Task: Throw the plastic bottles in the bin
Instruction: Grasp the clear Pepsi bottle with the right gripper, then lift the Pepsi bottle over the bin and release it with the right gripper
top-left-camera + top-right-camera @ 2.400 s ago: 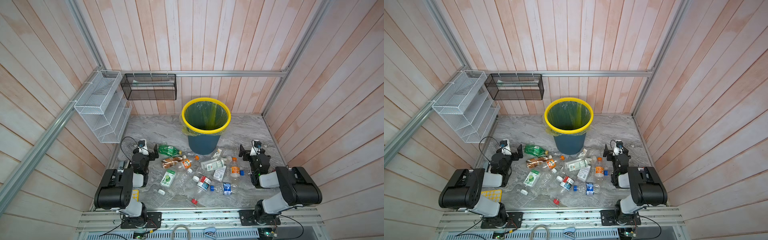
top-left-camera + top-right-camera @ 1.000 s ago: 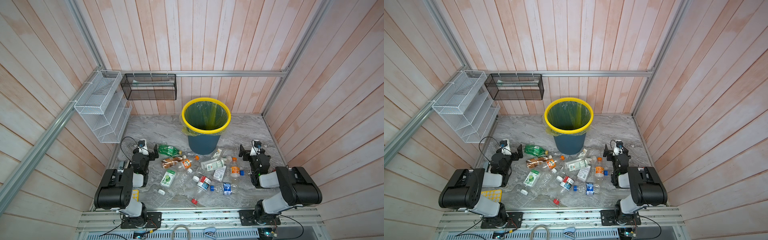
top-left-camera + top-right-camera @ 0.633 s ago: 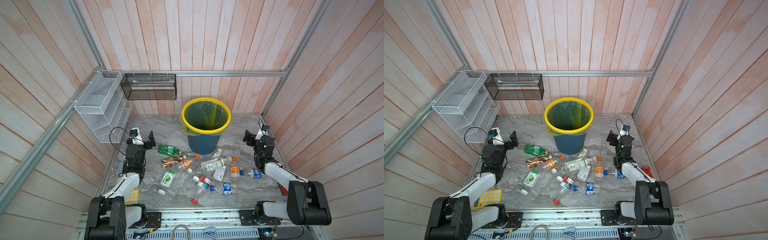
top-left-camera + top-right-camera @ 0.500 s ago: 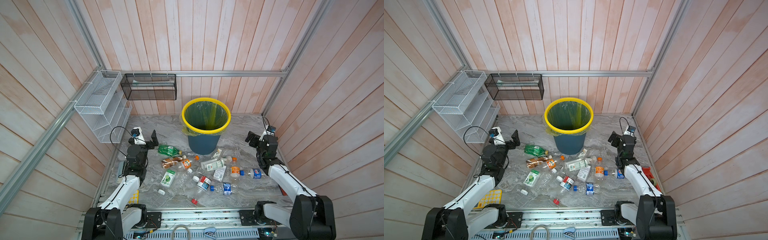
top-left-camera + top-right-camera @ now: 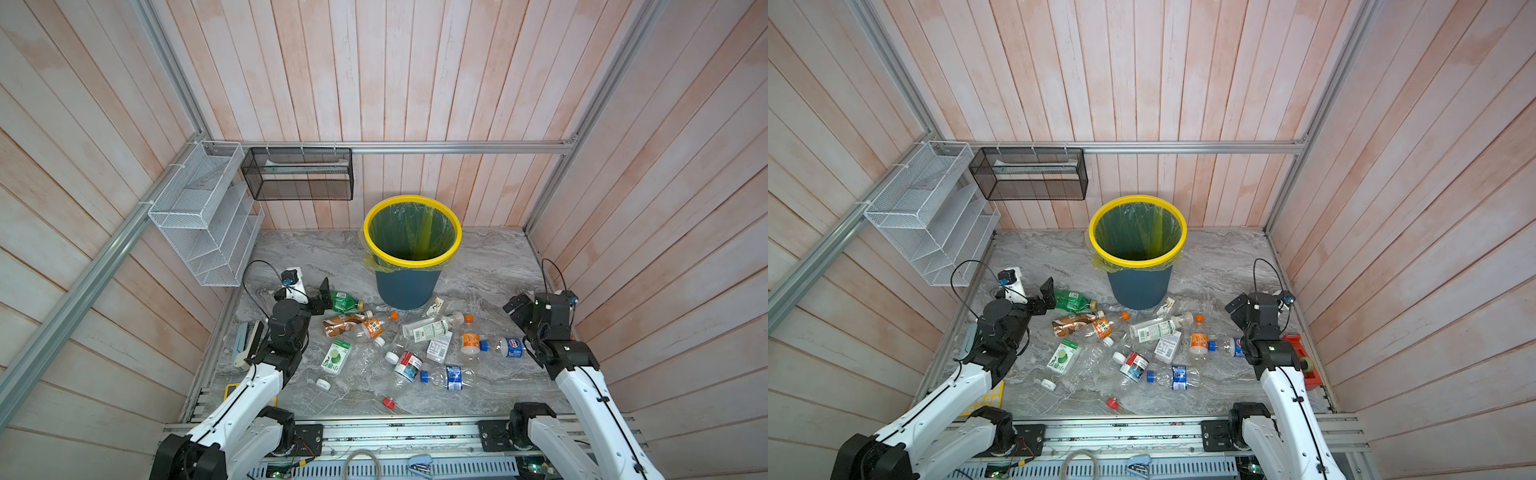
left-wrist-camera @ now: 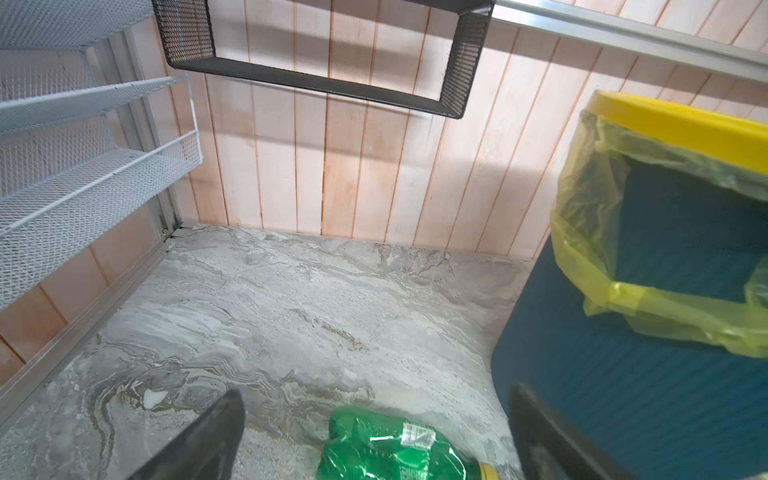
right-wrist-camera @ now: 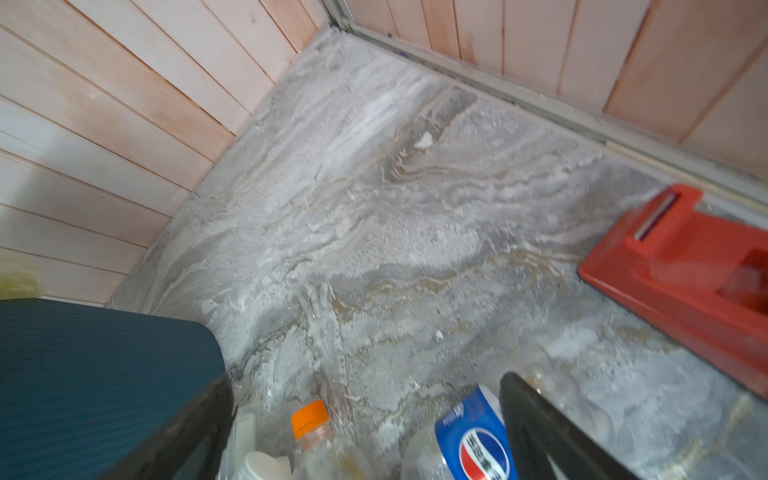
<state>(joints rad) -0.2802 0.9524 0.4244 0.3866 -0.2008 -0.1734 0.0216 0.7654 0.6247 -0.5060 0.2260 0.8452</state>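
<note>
Marble-patterned tabletop (image 5: 490, 266), walled in by wood planks. White wire rack (image 5: 199, 232) and black mesh basket (image 5: 299, 174) hang at the far left; neither matters here.

Bin (image 5: 407, 286): dark blue, yellow rim ring, translucent bag liner. It stands at the far middle of the table. Only liner shows inside it.

Left gripper (image 5: 325, 296): jaws spread wide and empty, next to the base end of the green bottle (image 5: 344, 301). In the wrist view that bottle lies on its side between the two fingers, just beside the bin wall. Height above it unclear.

Right gripper (image 5: 517, 313): jaws also spread wide, nothing held. Its wrist view shows the Pepsi-labelled bottle (image 7: 478, 440) and an orange-capped bottle (image 7: 316, 436) between the fingers.

Plastic bottles: all on the table in front of the bin, none inside it, lying in a loose overlapping heap. Among them are a brown one (image 5: 343, 325) and an orange-labelled one (image 5: 469, 343). A red tape dispenser (image 7: 685, 266) sits at the right edge.

Smallest: a red cap (image 5: 387, 402) and a white one (image 5: 323, 384) near the front, both on bottles.

Handling, my reading: the bottles look empty, so they should be very light. Walls are thin and several are already crumpled, so they will give under the pads. The surface looks slick, and round bodies may roll or squirt out. Best hold is probably across the labelled mid-body, squeezing the short way. The neck is stiffer but narrow.
</note>
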